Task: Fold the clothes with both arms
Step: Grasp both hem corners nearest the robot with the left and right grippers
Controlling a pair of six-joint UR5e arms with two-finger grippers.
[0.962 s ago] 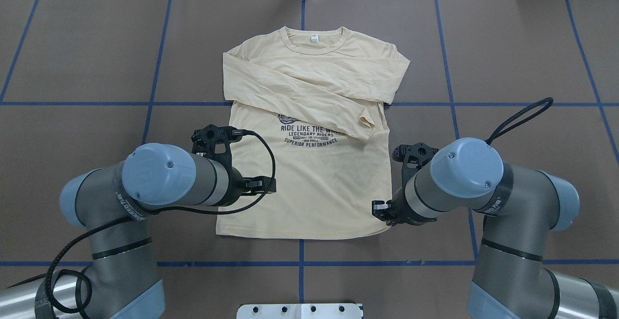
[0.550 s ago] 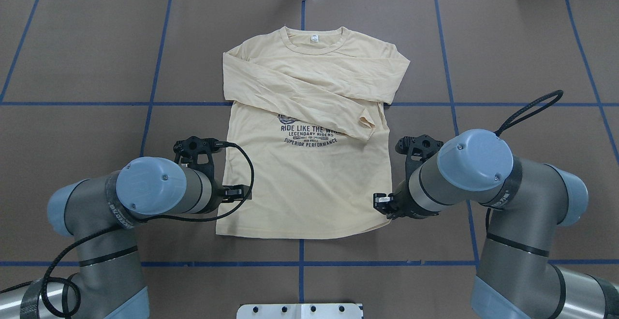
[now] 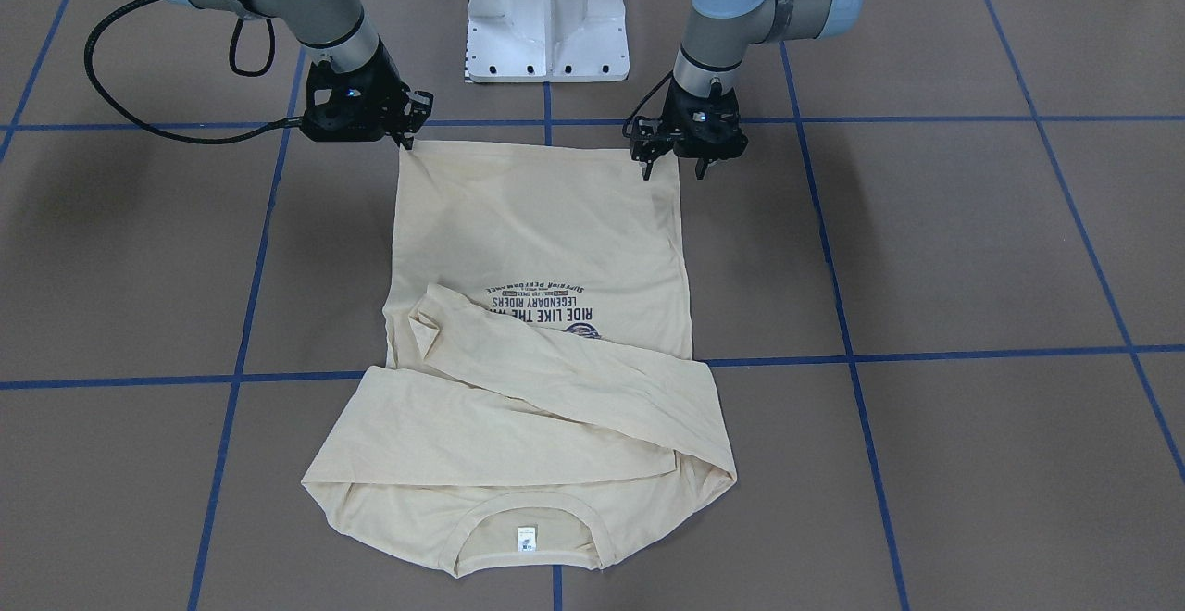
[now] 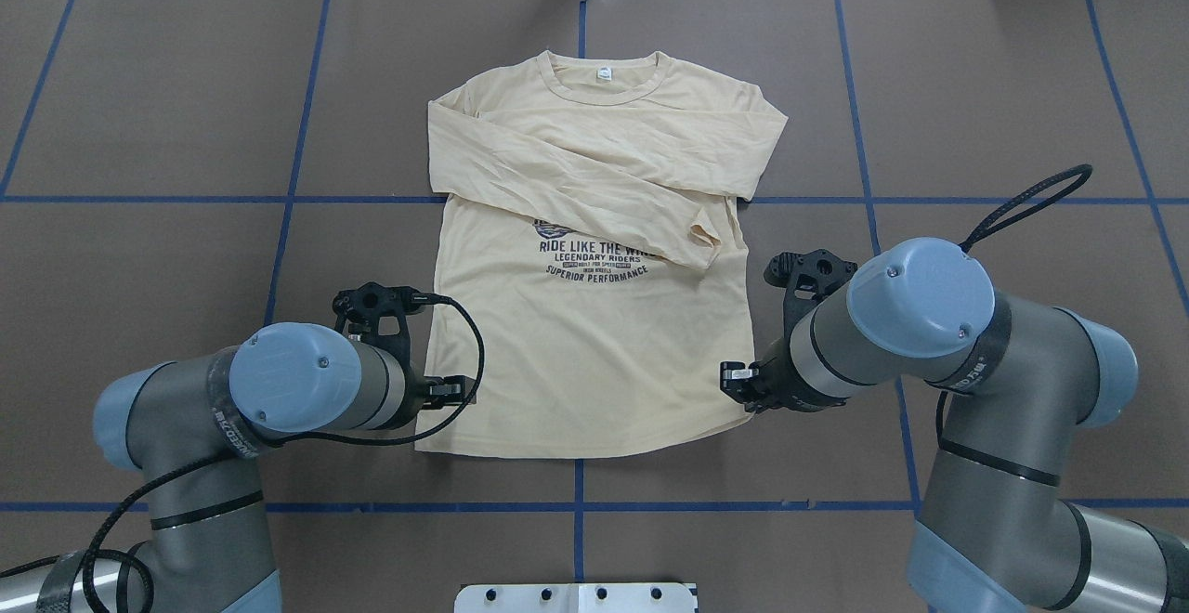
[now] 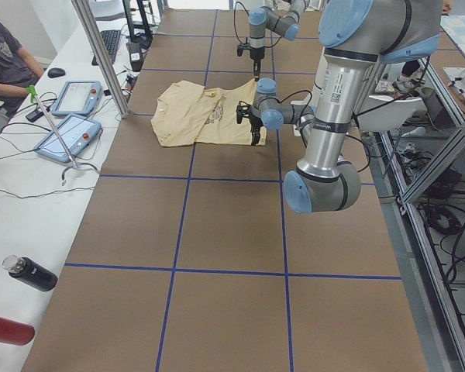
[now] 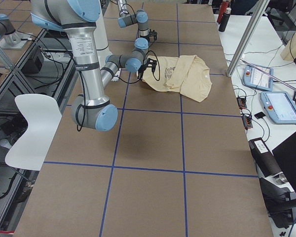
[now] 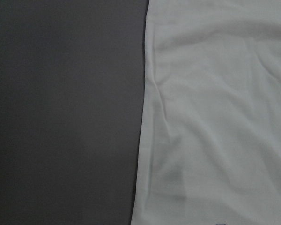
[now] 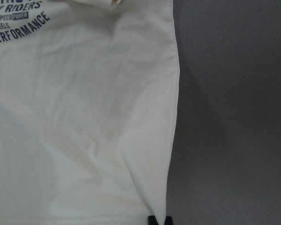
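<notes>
Both claws sit at the hem corners of the shirt (image 4: 594,362), which lies flat on the table (image 4: 186,111), sleeves crossed. Your right claw (image 3: 407,139) pinches its corner; your left claw (image 3: 673,168) hangs spread.

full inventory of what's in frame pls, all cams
shirt: 1, cream-yellow with navy print, flat mid-table, sleeves folded across the chest
table: 1, brown with blue grid lines, under the shirt
base: 1, white, at the robot's edge of the table
tablets: 2, grey-blue, on the side bench
black bottle: 1, black, bench
red bottle: 1, red, bench
chair: 1, white, beside the table
person: 1, dark top, seated at the bench
left arm: 1, grey with blue caps
right arm: 1, same colours
left gripper: 1, black, hem corner, jaws apart
right gripper: 1, black, other hem corner, jaws shut
</notes>
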